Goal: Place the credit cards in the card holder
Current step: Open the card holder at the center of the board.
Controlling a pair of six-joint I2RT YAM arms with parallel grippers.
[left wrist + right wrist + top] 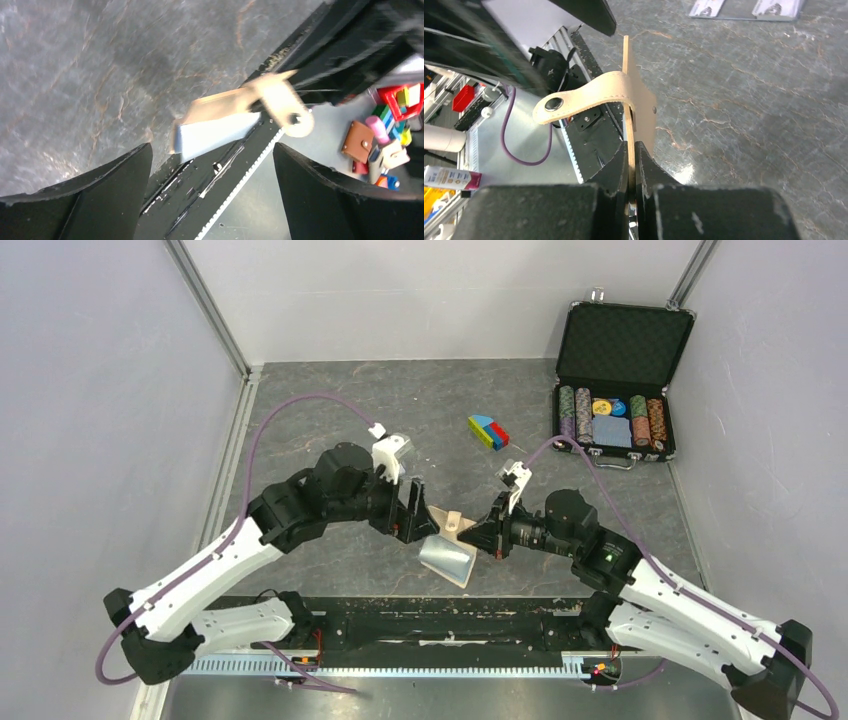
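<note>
1. Texture first: your card holder (447, 555) is tan, leather-look and stitched along its edges, with smooth pale blue-white pocket panels inside. It hangs open above the counter (350, 410), between the two arms.
2. Your right hand (478, 535) is clamped on one thin tan flap of it. The right wrist view shows the black fingers (611, 170) pressed together on that flap, which stands upright.
3. Both wrist views show you the rounded strap (589, 92) curling off to the side, with its round metal snap (554, 104).
4. Your left hand (422, 512) is spread wide just beside the holder and grips nothing. Its wrist view shows the pale panel ahead, between the two dark fingers (100, 195).
5. Your credit cards (774, 6) appear only in the right wrist view, cut by the frame's top edge. They are two flat, translucent grey rectangles lying on the marbled grey counter, apart from the holder.
6. The top view alone gives you the black poker-chip case (620, 370), lid up, at the far right, and a small multicoloured block (488, 431).
</note>
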